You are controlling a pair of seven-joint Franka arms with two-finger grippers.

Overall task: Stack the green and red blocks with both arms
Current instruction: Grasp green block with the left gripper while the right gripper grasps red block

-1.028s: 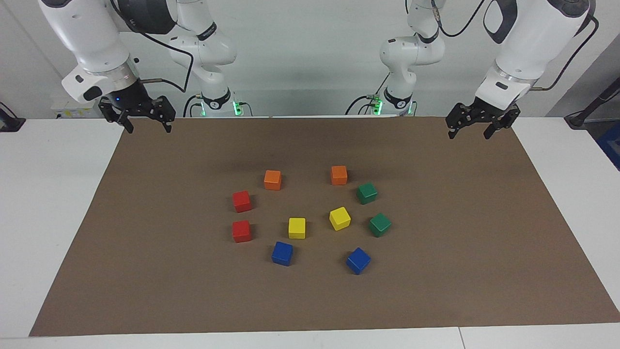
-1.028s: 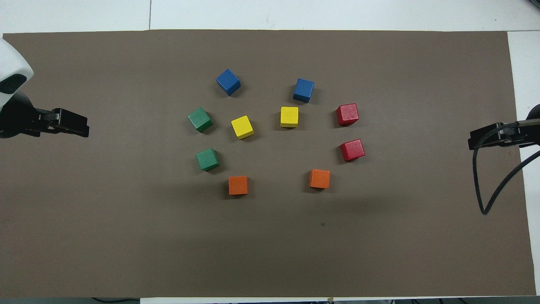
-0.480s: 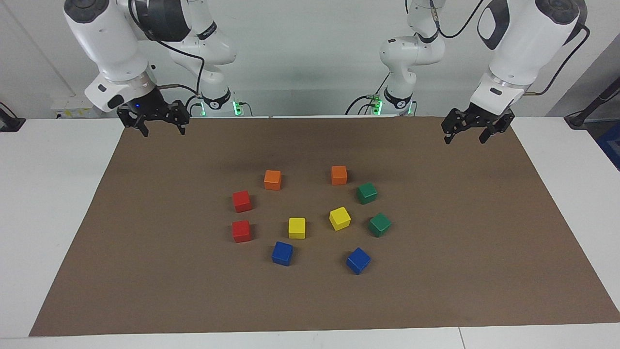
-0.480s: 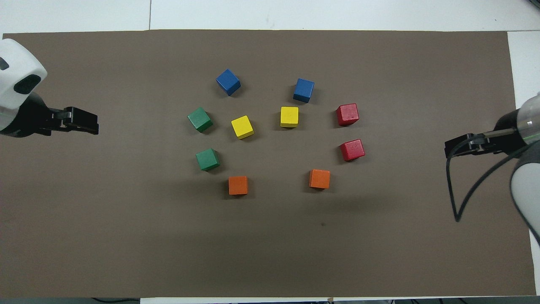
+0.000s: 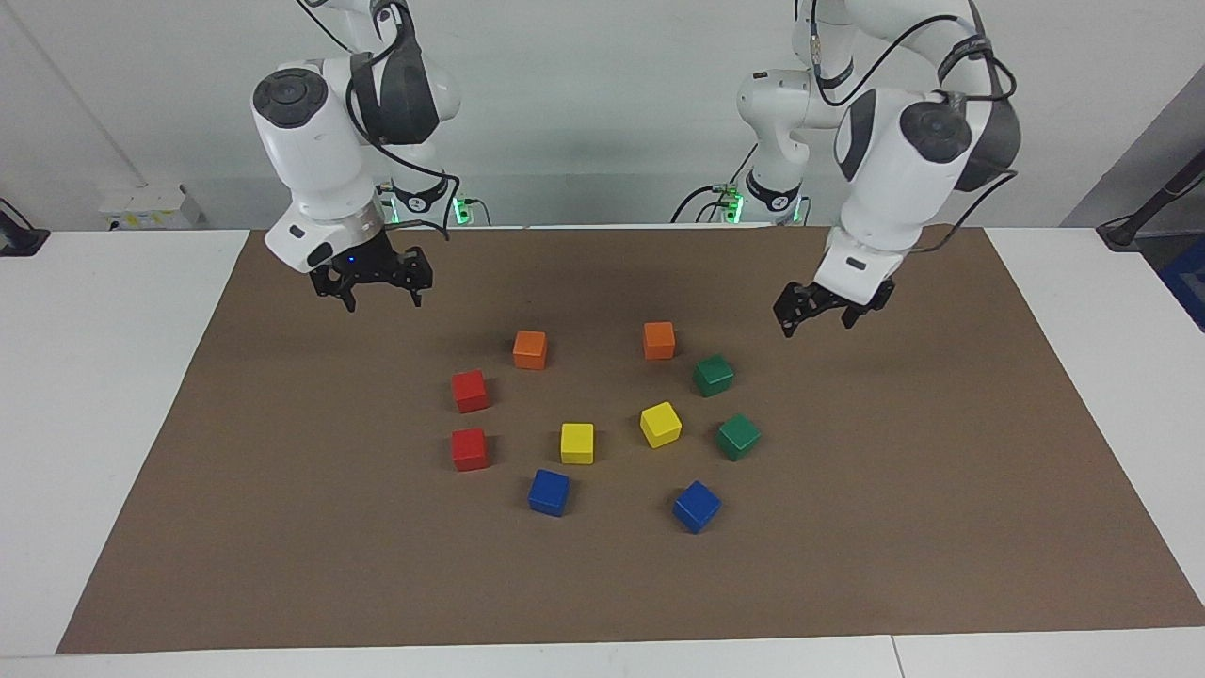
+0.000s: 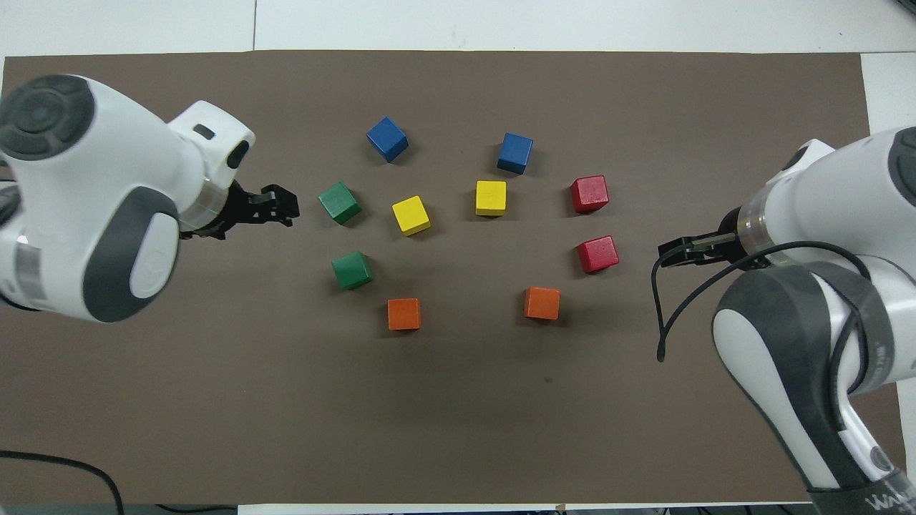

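Green blocks (image 5: 714, 375) (image 5: 738, 436) and red blocks (image 5: 470, 391) (image 5: 470, 449) lie unstacked mid-counter, green toward the left arm's end. Left tool (image 5: 821, 315) and right tool (image 5: 380, 285), both open and empty, have swung inward over the mat; grasping looks next.

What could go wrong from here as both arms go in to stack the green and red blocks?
1. The green blocks sit turned at an angle, so the open left gripper, up over the mat, might pinch corners and twist one.
2. An orange block lies near one of the green blocks; a finger could knock it.
3. The red blocks lie close together, so the open right gripper might nudge one while taking the other.
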